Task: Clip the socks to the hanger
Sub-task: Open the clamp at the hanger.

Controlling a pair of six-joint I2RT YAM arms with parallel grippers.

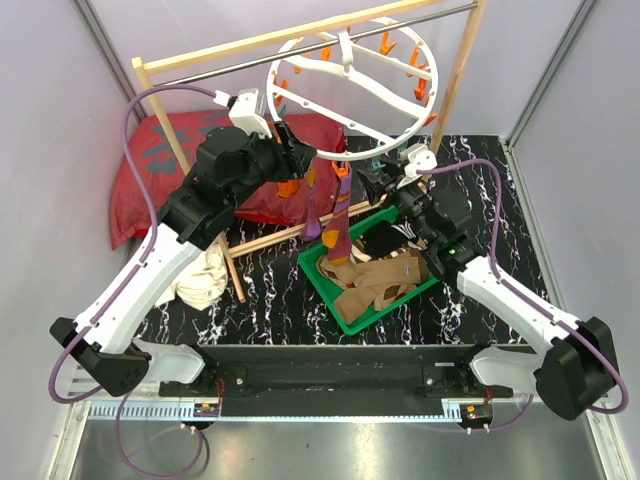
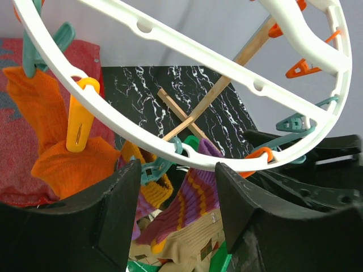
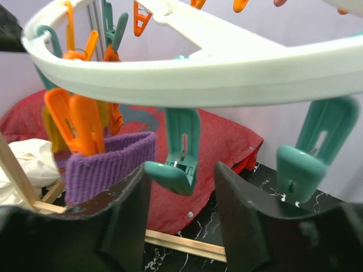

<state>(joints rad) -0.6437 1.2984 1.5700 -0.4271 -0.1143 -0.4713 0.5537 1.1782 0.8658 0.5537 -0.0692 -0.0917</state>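
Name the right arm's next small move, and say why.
Probably close the right gripper on the teal clip: it hangs empty from the hanger between the open fingers, with the cuff of a purple sock just beside it.

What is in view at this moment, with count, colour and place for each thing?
hanger: one, white ring with orange and teal clips, on the rack bar
rack: one, wooden posts, metal bar, far side
orange sock: one, clipped to the hanger
purple striped socks: two, hanging under the hanger
argyle socks: count unclear, brown-tan, in the tray
black sock: at least one, tray's far end
tray: one, green, table centre
cushion: one, red, far left
white cloth: one, left of the tray
table: black marbled
left gripper: open, under the ring
right gripper: open, around a teal clip
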